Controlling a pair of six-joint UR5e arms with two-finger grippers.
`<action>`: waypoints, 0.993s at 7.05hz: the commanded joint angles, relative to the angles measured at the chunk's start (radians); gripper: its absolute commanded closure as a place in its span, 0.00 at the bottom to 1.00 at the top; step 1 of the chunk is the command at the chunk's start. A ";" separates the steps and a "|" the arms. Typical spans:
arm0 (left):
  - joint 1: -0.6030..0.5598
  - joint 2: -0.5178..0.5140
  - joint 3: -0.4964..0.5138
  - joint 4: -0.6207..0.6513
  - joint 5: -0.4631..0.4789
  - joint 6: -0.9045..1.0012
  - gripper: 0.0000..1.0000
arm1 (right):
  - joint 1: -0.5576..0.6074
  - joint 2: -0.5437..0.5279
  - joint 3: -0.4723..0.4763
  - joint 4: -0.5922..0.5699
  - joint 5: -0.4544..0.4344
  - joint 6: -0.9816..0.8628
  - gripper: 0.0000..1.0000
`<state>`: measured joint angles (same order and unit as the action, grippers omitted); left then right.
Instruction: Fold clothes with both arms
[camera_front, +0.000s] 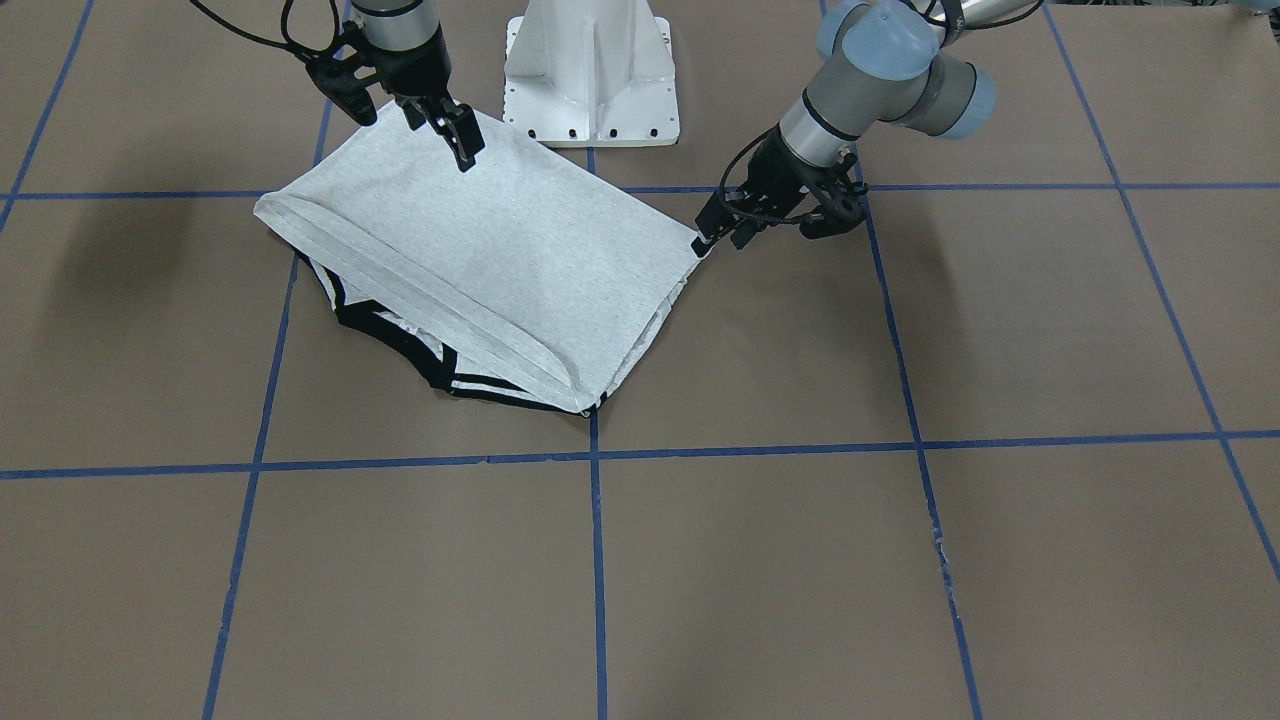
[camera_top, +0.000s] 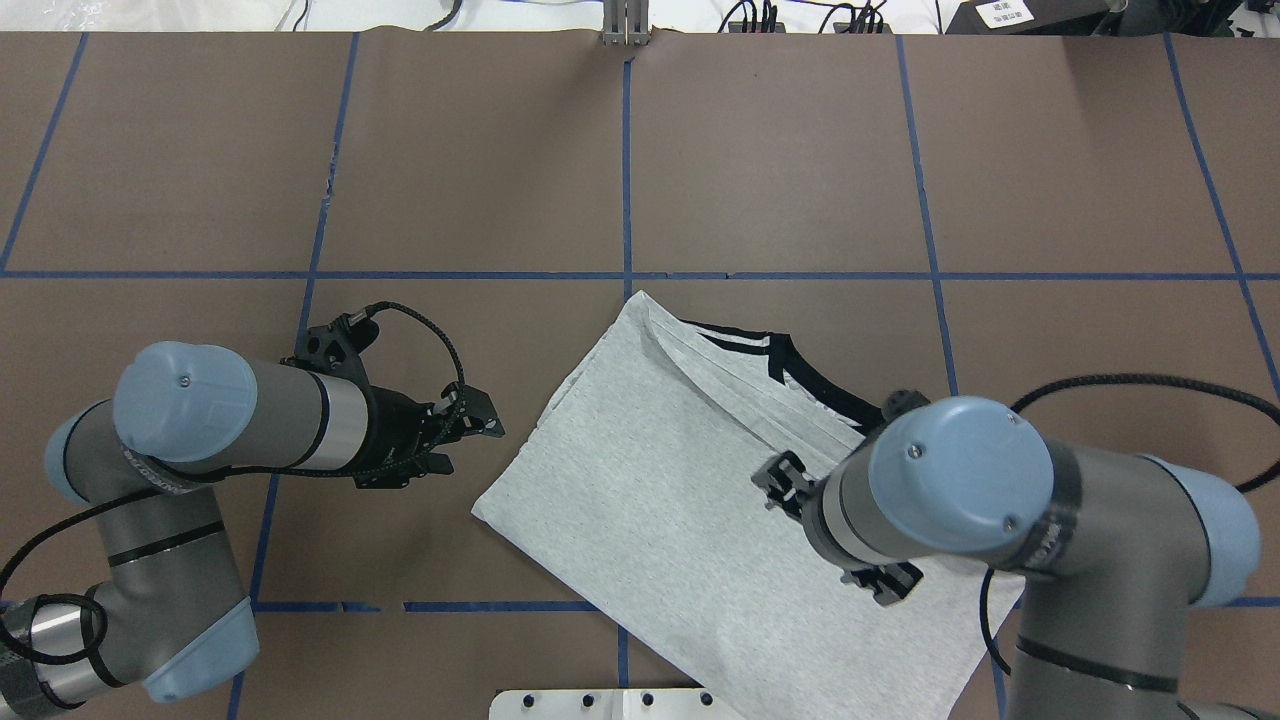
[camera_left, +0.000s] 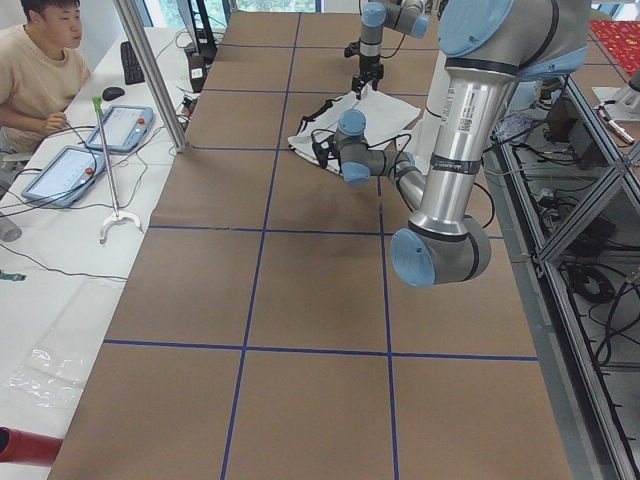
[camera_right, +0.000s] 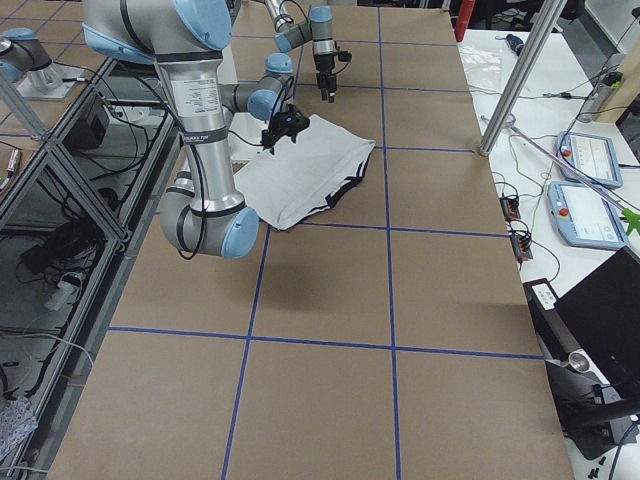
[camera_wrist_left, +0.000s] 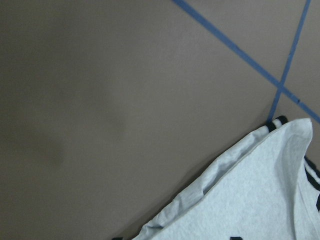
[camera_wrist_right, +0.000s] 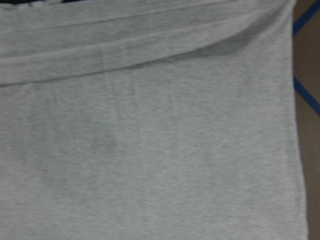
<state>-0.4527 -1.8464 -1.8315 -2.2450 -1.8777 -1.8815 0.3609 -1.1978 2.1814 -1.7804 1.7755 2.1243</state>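
The grey T-shirt (camera_front: 500, 250) lies folded on the brown table, print hidden, with black-and-white stripes (camera_front: 400, 335) showing along its far edge. It also shows in the overhead view (camera_top: 650, 480). My left gripper (camera_front: 720, 236) is open and empty, low over the table just beside the shirt's corner (camera_front: 697, 252), apart from it. The left wrist view shows that corner (camera_wrist_left: 260, 200) and bare table. My right gripper (camera_front: 450, 135) hangs open well above the shirt. The right wrist view shows mostly grey cloth (camera_wrist_right: 150, 150). In the overhead view its fingertips show beside the right arm (camera_top: 960, 490).
The white pedestal (camera_front: 592, 70) stands right behind the shirt. Blue tape lines (camera_front: 597, 560) grid the brown table. An operator (camera_left: 40, 70) sits beside the table with tablets (camera_left: 120, 125) and a metal pole (camera_left: 150, 70).
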 joint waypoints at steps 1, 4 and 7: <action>0.043 -0.019 0.058 0.013 0.000 -0.019 0.24 | 0.104 0.046 -0.043 0.002 -0.042 -0.151 0.00; 0.045 -0.036 0.055 0.024 0.002 -0.022 0.30 | 0.176 0.049 -0.102 0.100 -0.041 -0.211 0.00; 0.077 -0.042 0.069 0.039 0.006 -0.027 0.37 | 0.176 0.049 -0.126 0.119 -0.041 -0.207 0.00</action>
<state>-0.3838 -1.8854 -1.7638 -2.2090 -1.8721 -1.9054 0.5363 -1.1491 2.0625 -1.6661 1.7350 1.9166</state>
